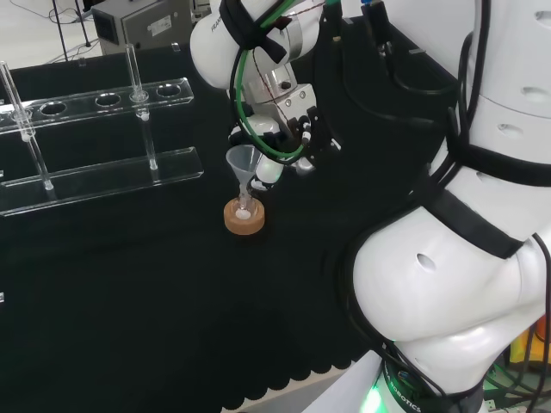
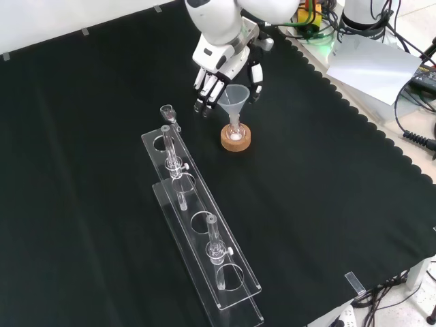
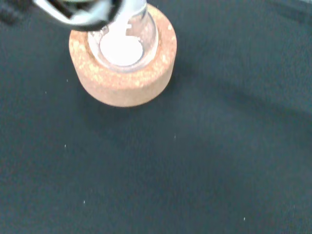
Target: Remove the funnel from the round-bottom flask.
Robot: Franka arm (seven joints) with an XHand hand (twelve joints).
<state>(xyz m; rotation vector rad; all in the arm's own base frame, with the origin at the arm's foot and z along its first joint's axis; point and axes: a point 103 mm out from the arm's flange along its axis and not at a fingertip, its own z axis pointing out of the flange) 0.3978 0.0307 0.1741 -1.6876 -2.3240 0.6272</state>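
Observation:
A clear funnel (image 1: 243,162) (image 2: 236,99) stands upright with its stem in the neck of a small round-bottom flask (image 1: 245,209) (image 2: 235,134). The flask sits in a cork ring (image 1: 244,217) (image 2: 236,139) (image 3: 122,73) and holds a little white powder (image 3: 122,48). My hand (image 1: 288,129) (image 2: 221,68) hangs just behind the funnel's cone. Its fingers (image 2: 205,90) point down on one side of the cone and its thumb (image 2: 255,75) on the other, fairly straight. I cannot tell whether they touch the funnel.
A long clear rack (image 1: 95,172) (image 2: 204,238) with a few glass tubes lies left of the flask in the head view, nearer the camera in the front view. A small glass piece (image 2: 167,110) stands at its end. The cloth's scalloped edge (image 2: 381,129) runs along the right of the front view.

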